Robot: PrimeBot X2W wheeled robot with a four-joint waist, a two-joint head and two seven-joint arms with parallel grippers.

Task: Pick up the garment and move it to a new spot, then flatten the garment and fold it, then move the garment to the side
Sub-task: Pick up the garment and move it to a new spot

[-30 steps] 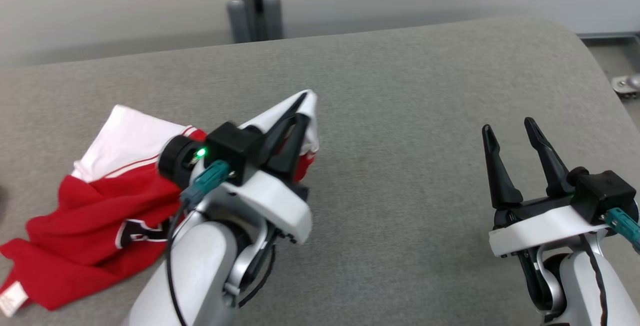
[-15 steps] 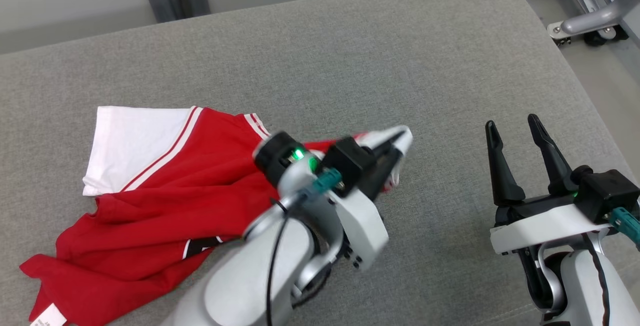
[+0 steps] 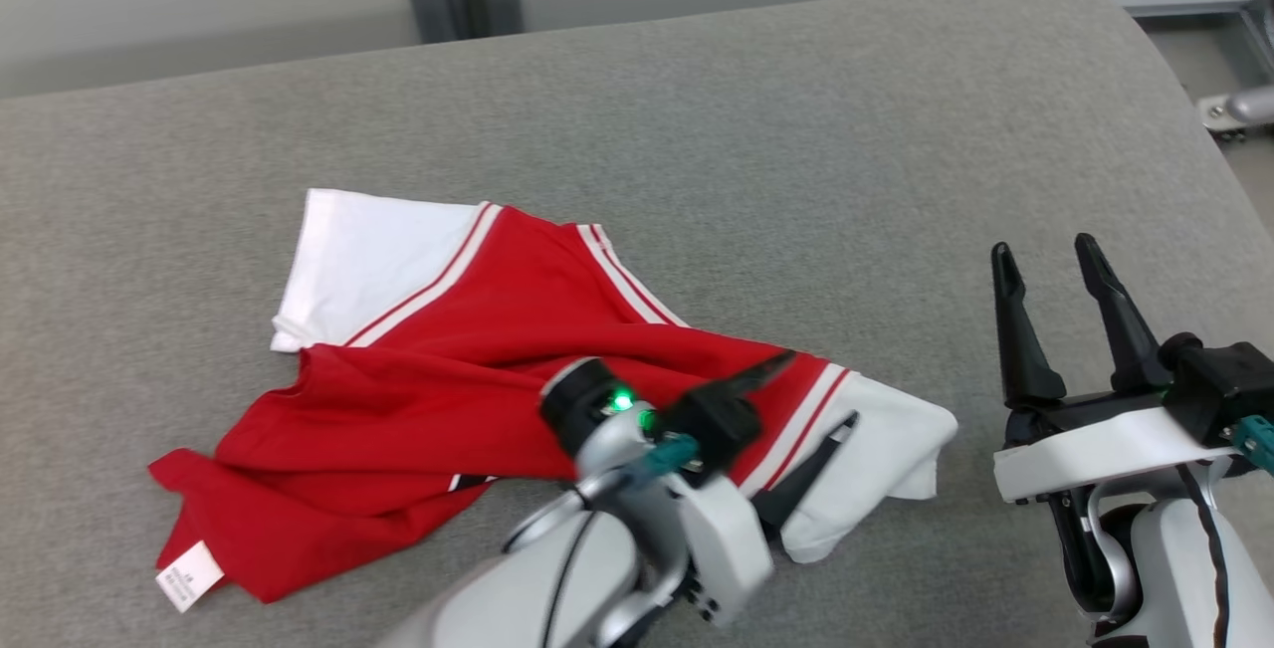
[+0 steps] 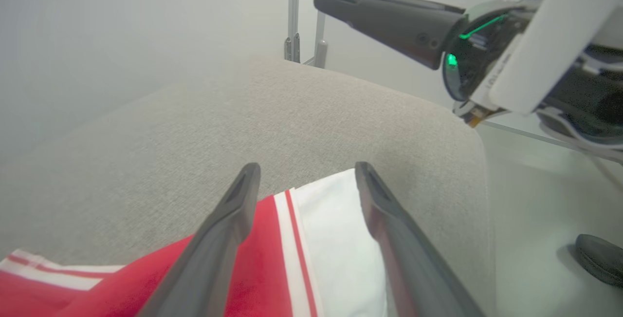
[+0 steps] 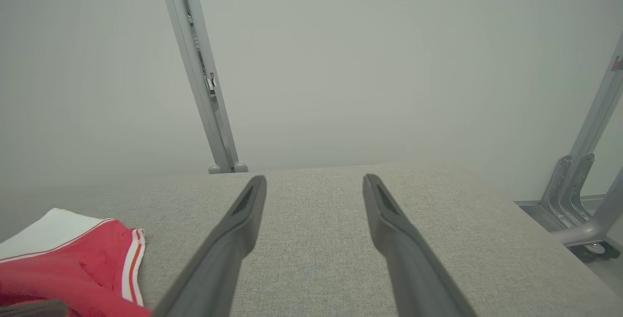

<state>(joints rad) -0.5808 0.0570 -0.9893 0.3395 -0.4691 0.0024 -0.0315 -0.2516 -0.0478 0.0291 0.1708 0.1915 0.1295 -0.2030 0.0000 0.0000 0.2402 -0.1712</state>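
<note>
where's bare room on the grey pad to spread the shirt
Free: the broad strip of pad beyond the garment, and the patch between its white sleeve and the right gripper. Crowded: near left, where the garment and left gripper sit.

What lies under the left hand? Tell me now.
A white, red-striped sleeve of the garment lies under the open left hand, on the grey cushion. The cushion beneath the cloth is covered.
</note>
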